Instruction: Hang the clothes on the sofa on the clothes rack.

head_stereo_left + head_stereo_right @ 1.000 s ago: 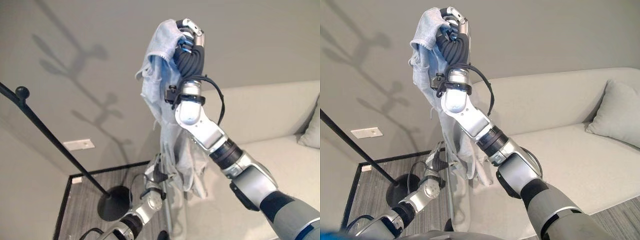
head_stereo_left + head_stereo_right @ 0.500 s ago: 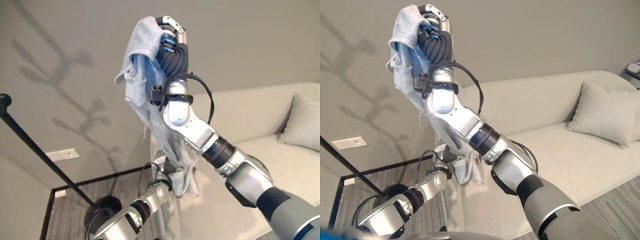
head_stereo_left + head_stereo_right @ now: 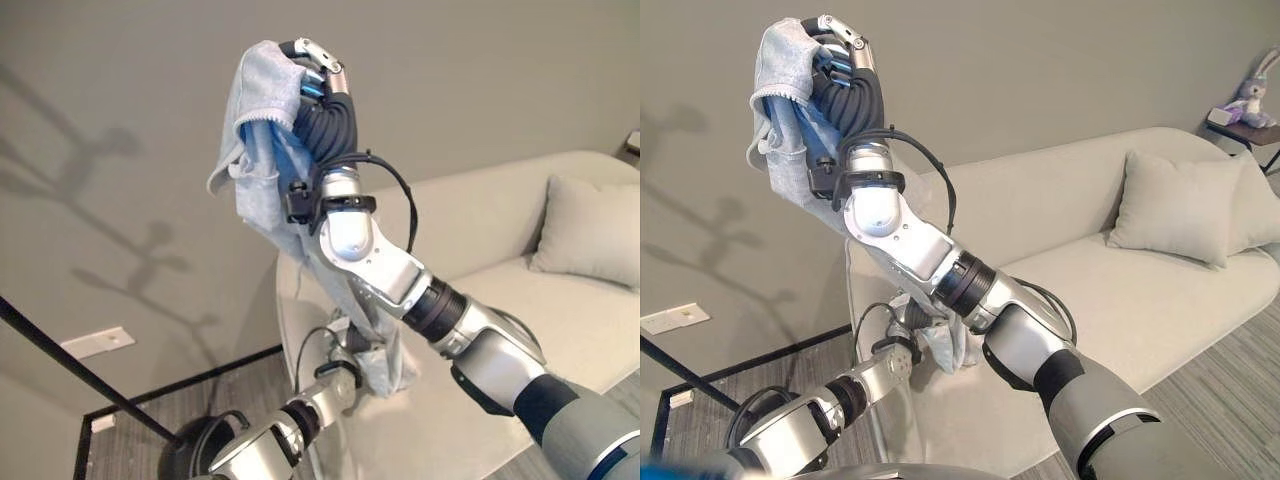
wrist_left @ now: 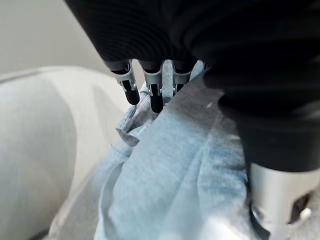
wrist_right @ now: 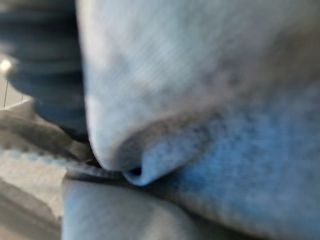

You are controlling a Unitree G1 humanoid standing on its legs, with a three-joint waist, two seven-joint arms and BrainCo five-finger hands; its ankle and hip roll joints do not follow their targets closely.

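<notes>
Pale blue-grey knit, one garment (image 3: 262, 150), catalogued nearest first. We find its lower end at our left hand (image 3: 352, 358), low in front of us: in the left wrist view the dark-tipped fingers (image 4: 156, 102) point down onto the folds, but we cannot tell whether they pinch the cloth or only rest on it. Above that, the fabric runs up along our right forearm, long axis near vertical. Its upper end is bunched in our right hand (image 3: 318, 95), raised well overhead, fingers curled round the cloth and clamped on it; the right wrist view shows knit pressed right against the hand.

Beyond the hands: the grey sofa (image 3: 1160, 300) with two cushions (image 3: 1175, 210), behind and below the raised fingers. The clothes rack (image 3: 75, 365), a thin black pole leaning to a round dark base, stands to the left of and well below the raised fingers, well apart from the garment.

Relation for the coming move, as we judge it: the rack lies leftward of the right hand, so the top of the cloth must travel that way; the right hand carries it, though the left arm is nearer the pole.

Against half a second ago: the whole view has swung rightward, a camera shift; the right hand's grip is unchanged.
</notes>
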